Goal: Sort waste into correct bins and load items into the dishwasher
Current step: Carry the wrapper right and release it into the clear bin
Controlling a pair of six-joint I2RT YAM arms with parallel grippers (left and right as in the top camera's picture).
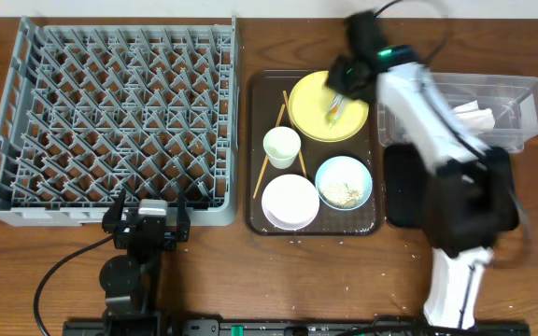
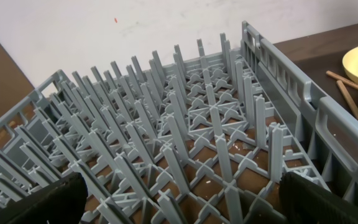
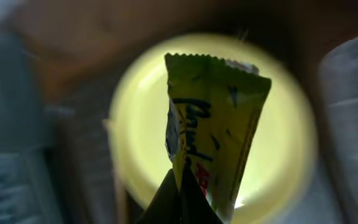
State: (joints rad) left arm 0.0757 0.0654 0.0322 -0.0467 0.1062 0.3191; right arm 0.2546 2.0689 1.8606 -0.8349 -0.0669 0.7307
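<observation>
Green-and-yellow plastic wrapper [image 3: 216, 137] is pinched in the closed right end effector [image 3: 180, 202] over the round yellow plate [image 1: 311, 103] — not yet binned — while the grey pegged dish rack [image 1: 120, 112] holds nothing and the left end effector [image 2: 179, 199] is spread wide, empty.

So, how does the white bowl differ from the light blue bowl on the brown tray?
The white bowl looks empty; the light blue bowl holds whitish food scraps. The white bowl sits nearer the robot; the light blue bowl is to its right, slightly further back. Both are round, upright, on the dark brown tray.
</observation>
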